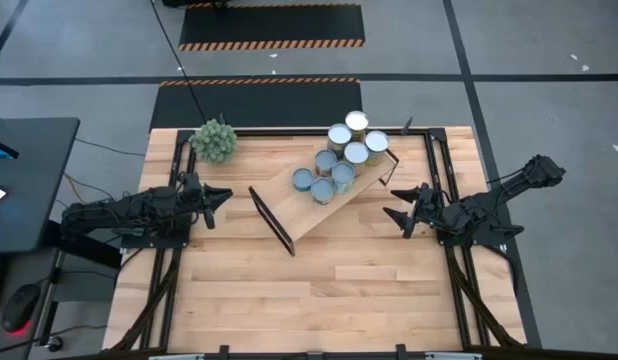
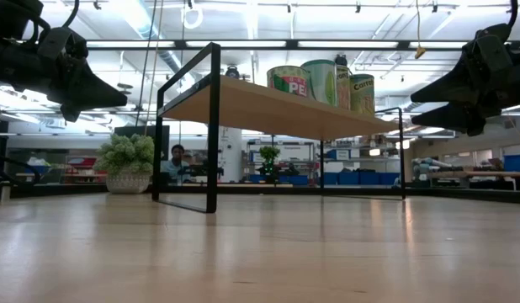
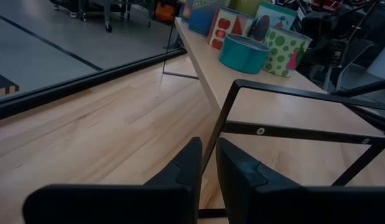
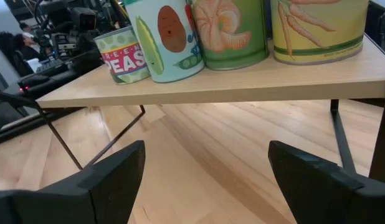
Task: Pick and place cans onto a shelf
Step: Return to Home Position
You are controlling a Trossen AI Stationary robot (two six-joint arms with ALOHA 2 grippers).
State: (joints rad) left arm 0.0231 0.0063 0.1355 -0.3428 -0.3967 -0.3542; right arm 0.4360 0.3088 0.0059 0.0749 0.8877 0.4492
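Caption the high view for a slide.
Eight silver-topped metal cans on the long light-wood shelf; left claw and right claw flank it.

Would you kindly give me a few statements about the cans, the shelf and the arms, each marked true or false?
1. Every can in the high view stands on the shelf. True.
2. The right arm has its jaws clamped on a can. False: the jaws stand wide open and empty, clear of the shelf.
3. The green plant sits on the shelf. False: it stands on the tabletop near the far left corner, beside the shelf.
4. The cans are bunched at the shelf end nearer the right arm. True: the other end is bare.
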